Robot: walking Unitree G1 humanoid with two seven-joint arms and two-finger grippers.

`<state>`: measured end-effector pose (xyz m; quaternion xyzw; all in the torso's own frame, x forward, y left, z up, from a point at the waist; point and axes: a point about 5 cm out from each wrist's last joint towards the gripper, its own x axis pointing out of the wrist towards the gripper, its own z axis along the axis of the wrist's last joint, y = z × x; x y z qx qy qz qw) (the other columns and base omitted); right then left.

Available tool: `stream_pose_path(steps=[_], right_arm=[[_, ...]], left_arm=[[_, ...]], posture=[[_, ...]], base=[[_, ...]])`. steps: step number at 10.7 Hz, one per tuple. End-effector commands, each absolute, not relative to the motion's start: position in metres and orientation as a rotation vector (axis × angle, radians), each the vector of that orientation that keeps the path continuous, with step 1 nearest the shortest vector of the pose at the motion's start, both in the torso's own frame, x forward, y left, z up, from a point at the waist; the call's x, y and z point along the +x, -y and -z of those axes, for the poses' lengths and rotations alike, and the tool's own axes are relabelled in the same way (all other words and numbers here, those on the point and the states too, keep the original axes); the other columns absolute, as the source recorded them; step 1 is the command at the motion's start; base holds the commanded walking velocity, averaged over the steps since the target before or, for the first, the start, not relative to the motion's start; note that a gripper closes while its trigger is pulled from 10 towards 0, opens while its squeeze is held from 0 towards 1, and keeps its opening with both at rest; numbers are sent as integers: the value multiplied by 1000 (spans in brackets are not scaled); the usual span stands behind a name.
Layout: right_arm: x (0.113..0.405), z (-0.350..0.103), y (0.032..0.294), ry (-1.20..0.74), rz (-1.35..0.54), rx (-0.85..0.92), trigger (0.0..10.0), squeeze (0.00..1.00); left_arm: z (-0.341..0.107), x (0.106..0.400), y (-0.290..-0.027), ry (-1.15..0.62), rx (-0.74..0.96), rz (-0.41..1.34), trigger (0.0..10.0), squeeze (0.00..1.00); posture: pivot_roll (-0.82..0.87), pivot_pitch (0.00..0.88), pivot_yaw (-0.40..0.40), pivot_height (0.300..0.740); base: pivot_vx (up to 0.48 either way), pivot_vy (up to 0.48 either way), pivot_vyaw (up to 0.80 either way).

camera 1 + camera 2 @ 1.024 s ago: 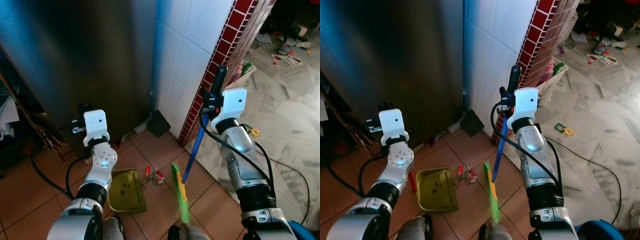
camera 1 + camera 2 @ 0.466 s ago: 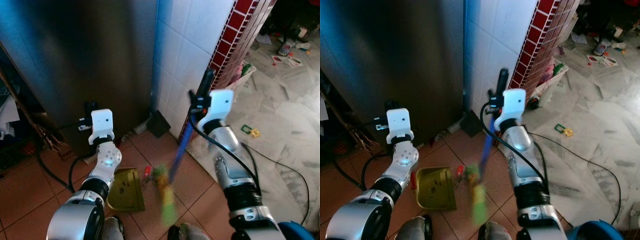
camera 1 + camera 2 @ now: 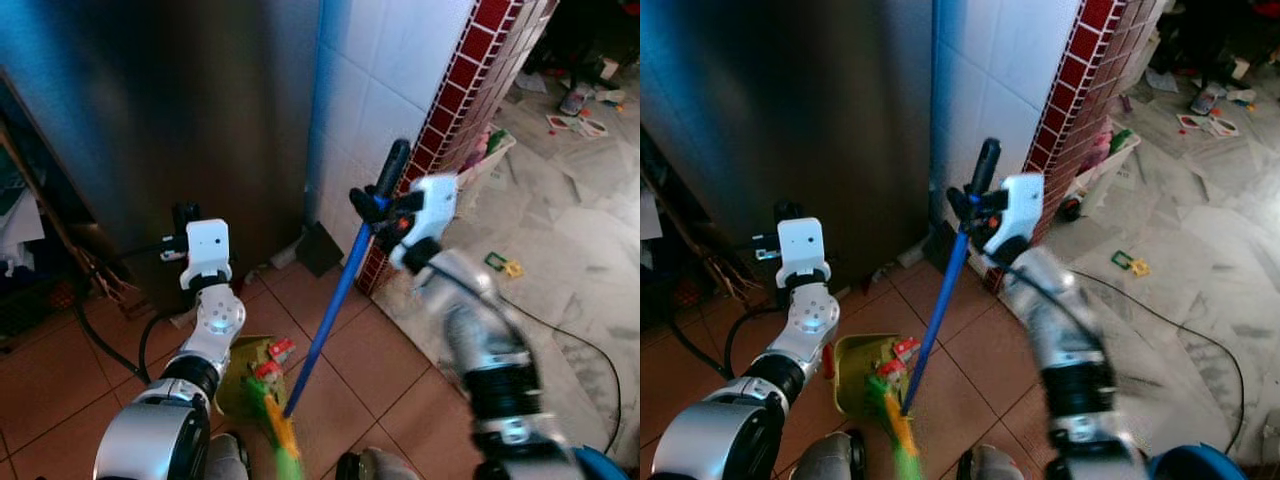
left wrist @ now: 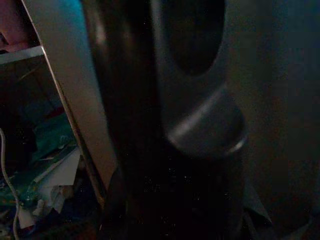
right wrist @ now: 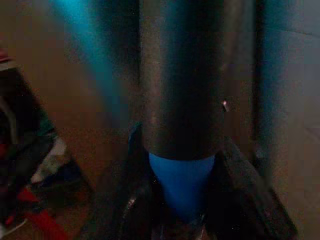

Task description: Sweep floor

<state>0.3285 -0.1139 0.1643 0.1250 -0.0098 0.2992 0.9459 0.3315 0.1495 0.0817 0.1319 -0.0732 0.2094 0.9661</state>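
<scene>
My right gripper (image 3: 383, 205) is shut on the black grip of a broom whose blue shaft (image 3: 330, 310) slants down to the left. Its green and yellow bristles (image 3: 278, 440) blur on the brown tiles close to my feet. In the right wrist view the black grip (image 5: 180, 75) and blue shaft sit between my fingers (image 5: 240, 185). A yellow dustpan (image 3: 852, 380) lies on the tiles under my left arm. Red and white litter (image 3: 902, 350) rests at its mouth beside the bristles. My left gripper (image 3: 182, 228) is shut on the dustpan's dark upright handle (image 4: 200, 120).
A steel fridge front (image 3: 180, 120) and a white tiled wall (image 3: 380, 80) stand just ahead, with a red brick column (image 3: 460, 90) at the right. A black wedge (image 3: 318, 247) lies at the wall's foot. A cable (image 3: 560, 330) and scraps (image 3: 505, 265) lie on the marble floor.
My right arm has swung the broom to the left, tilting the shaft. The bristles have pushed the red and white litter across the tiles to the dustpan's mouth. The left arm has barely moved.
</scene>
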Motion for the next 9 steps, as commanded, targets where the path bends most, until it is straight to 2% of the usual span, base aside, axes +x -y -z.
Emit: stream_pose_path(steps=[1, 2, 4, 5, 6, 9], right_arm=[[330, -188, 115, 88, -675, 249, 10000, 0], [336, -215, 122, 154, -748, 207, 10000, 0], [343, -235, 130, 211, -741, 171, 10000, 0], [350, -251, 139, 280, -686, 120, 10000, 0], [357, -246, 145, 318, -556, 1, 10000, 0], [358, -216, 128, 362, -496, -205, 10000, 0]], left_arm=[[-85, 334, -146, 167, 292, -399, 10000, 0], [-85, 334, -145, 165, 293, -394, 10000, 0], [-84, 334, -144, 164, 291, -388, 10000, 0], [-81, 334, -139, 136, 232, -338, 10000, 0], [-79, 333, -134, 123, 199, -289, 10000, 0], [-71, 332, -125, 61, 129, -192, 10000, 0]], posture=[[-156, 72, -79, 740], [-156, 74, -78, 740], [-156, 75, -77, 740], [-155, 78, -79, 740], [-145, 85, -82, 740], [-128, 100, -81, 740]], base=[[0, 0, 0], [0, 0, 0], [0, 0, 0], [0, 0, 0], [0, 0, 0], [0, 0, 0]])
